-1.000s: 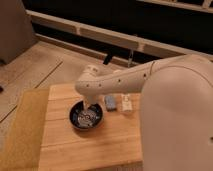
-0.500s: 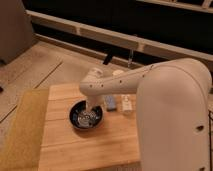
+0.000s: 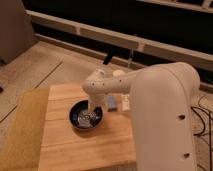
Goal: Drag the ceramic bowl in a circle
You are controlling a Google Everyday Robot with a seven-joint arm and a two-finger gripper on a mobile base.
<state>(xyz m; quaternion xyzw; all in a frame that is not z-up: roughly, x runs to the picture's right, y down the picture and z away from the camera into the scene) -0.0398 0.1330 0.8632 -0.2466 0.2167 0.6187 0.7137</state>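
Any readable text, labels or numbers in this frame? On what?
No text can be read anywhere.
The ceramic bowl, wooden table and robot arm show no markings.
The white rectangular object and grey-blue block beside the bowl: too blurred to tell.
The gripper, at the bowl's far rim: no label visible.

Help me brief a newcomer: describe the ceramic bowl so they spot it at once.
On the light wooden tabletop, look beside the white robot arm, where the gripper reaches down. Under it sits the small round ceramic bowl, glossy black outside and shiny grey inside. Its neighbours, a grey-blue block and a white rectangular object, are angular and pale.
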